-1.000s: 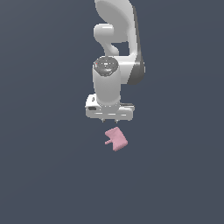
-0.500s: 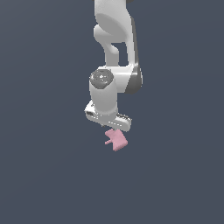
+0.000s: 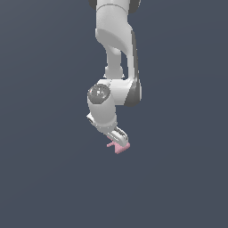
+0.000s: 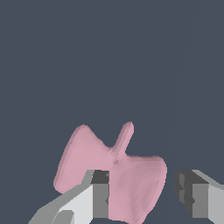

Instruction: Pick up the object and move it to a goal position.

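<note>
Pincer (image 4: 142, 199) spread wide, not gripping anything. Object (image 4: 116, 175), the pale-pink blocky piece w/ thin peg, sits partly between the fingers in wrist view: near one finger (image 4: 98, 197), clear gap to the other. In exterior view the object (image 3: 119, 147) shows only as a pink sliver under the tilted pincer (image 3: 116, 136), lying on the dark surface (image 3: 53, 178).

Risks from here (judgement only):
- Off-centre. If the jaws close as they stand, the near finger prob. meets the piece first and shoves or spins it before the far one arrives.
- Shape is lobed, w/ a waist and peg sticking out; pads may land on a sloped face, so it could squirt out or pivot on lift.
- Finger tip looks v. close to the pink body; lowering more could clip it from above and knock it aside.
- Depth unclear (can't tell if tips are low enough).
</note>
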Tool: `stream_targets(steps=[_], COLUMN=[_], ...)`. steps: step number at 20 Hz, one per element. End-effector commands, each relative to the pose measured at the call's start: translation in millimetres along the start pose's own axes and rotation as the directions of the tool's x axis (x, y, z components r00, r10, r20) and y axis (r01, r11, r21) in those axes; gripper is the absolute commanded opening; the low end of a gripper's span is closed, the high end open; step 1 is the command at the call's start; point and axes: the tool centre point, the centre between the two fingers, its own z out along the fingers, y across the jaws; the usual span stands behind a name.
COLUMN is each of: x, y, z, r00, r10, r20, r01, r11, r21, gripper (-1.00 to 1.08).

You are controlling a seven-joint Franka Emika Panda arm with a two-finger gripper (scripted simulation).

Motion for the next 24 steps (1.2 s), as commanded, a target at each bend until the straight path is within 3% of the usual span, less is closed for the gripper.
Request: stream_targets(steps=[1, 12, 24], x=[5.1, 18.9, 20.7], y=[-0.8, -1.7, -1.9], z=[9.0, 35.3, 46.5], r00=[0.997, 0.953, 0.942], r10=[0.081, 0.302, 0.336], r20=[0.002, 0.009, 0.010], r01=[-0.081, -0.302, -0.336], r11=[0.997, 0.953, 0.942], r21=[0.006, 0.021, 0.022], gripper=[0.28, 0.28, 0.28])
